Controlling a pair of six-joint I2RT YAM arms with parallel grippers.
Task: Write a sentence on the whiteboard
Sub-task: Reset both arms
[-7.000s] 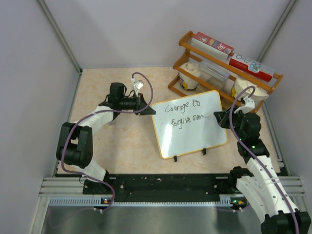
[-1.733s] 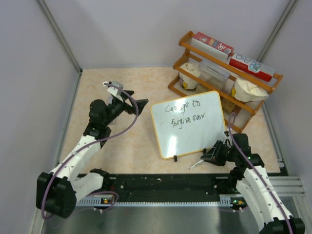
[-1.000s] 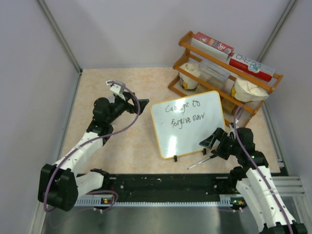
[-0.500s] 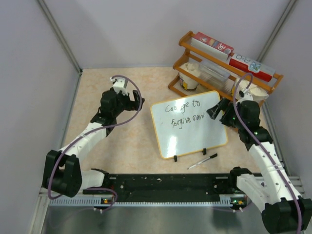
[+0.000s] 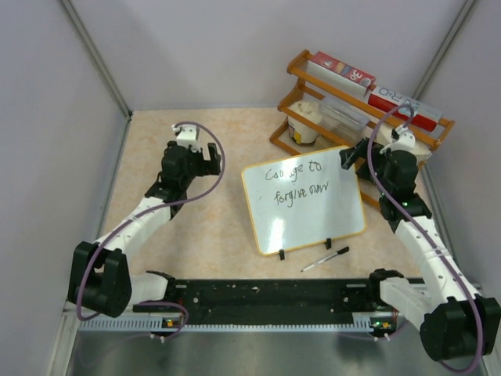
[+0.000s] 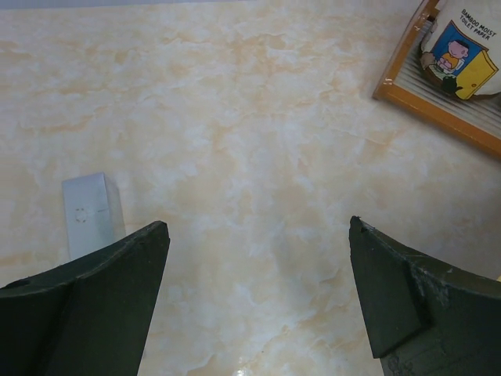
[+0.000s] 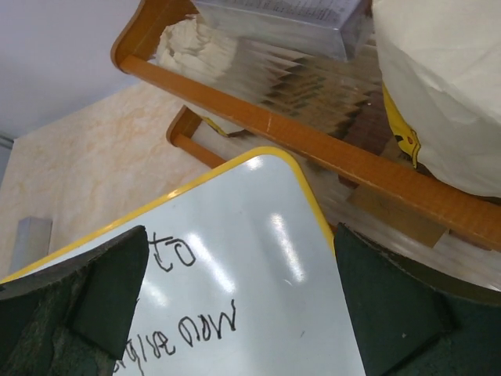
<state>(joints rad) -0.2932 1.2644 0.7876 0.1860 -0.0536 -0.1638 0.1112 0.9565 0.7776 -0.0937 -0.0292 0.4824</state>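
The whiteboard [image 5: 313, 219] stands tilted on the table's middle, yellow-rimmed, on two black feet. The sentence [image 5: 293, 180] runs in two black handwritten lines across its upper half. A black marker [image 5: 326, 258] lies on the table just in front of the board. My right gripper [image 5: 351, 155] hovers open over the board's top right corner. In the right wrist view the whiteboard [image 7: 266, 258] and the words "to" and "now" of the sentence [image 7: 205, 330] show between its open fingers [image 7: 102, 290]. My left gripper [image 5: 211, 160] is open left of the board, over bare table [image 6: 257, 235].
An orange wooden rack [image 5: 356, 117] with boxes, tubs and white bags stands at the back right, close behind the board; the rack [image 7: 313, 133] fills the top of the right wrist view. A small pale grey block [image 6: 90, 215] lies on the table by my left fingers.
My right arm has lifted from near the marker at the board's front up to its top right corner. The left gripper has moved away from the board and turned a lot. The marker stays on the table.
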